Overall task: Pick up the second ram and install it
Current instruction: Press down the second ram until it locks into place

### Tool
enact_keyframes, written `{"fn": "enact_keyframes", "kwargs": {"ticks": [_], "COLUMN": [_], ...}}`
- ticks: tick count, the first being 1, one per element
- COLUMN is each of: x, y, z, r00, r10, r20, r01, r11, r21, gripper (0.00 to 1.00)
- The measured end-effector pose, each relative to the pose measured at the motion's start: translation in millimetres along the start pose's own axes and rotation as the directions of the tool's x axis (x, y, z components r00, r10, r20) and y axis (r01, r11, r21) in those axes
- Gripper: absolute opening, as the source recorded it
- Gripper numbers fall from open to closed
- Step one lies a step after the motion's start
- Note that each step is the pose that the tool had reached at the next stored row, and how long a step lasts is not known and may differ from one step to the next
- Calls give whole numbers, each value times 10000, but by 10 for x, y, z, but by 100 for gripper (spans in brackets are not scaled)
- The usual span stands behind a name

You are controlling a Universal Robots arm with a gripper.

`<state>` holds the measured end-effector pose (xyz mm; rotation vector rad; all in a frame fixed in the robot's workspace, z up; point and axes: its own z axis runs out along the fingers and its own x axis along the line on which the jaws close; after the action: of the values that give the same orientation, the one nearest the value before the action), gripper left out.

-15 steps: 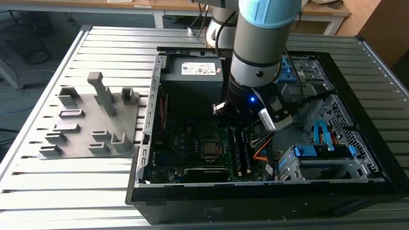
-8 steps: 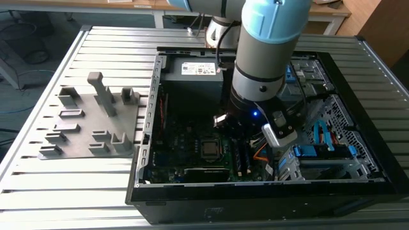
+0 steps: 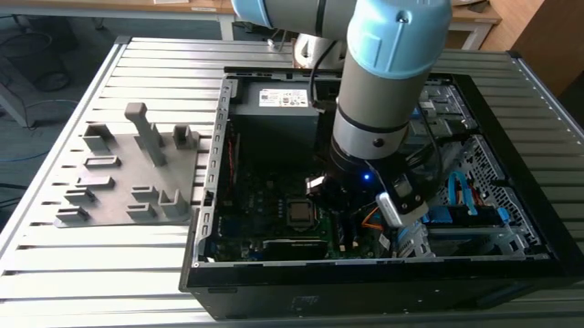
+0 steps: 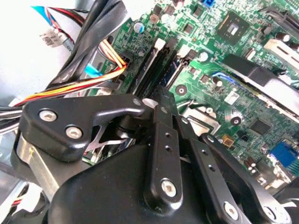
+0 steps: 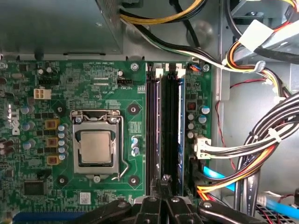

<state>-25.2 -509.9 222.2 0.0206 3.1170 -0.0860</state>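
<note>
Ribbed metal tabletop (image 3: 137, 273) carries a grey plastic fixture (image 3: 128, 174) and, beside it, an open computer case (image 3: 383, 273) into which the arm reaches down over the motherboard (image 5: 93, 93). In the first wrist view the gripper (image 5: 163, 186) hangs at one end of the memory slots (image 5: 164, 130), fingers pressed together with only a sliver between the tips. The second ram (image 5: 179, 130) looks to stand edge-on in the slot row directly ahead of those fingertips, its long axis running straight away from them, though whether they pinch it I cannot tell.
</note>
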Motion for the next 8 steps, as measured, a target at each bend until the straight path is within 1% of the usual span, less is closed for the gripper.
{"fn": "enact_keyframes", "kwargs": {"ticks": [4,8], "x": [1,2], "y": [-1,0], "z": [32,70], "r00": [10000,10000], "r10": [-2,-2], "r20": [-6,-7], "r01": [2,2], "r11": [10000,10000], "r21": [15,9], "gripper": [10,10]}}
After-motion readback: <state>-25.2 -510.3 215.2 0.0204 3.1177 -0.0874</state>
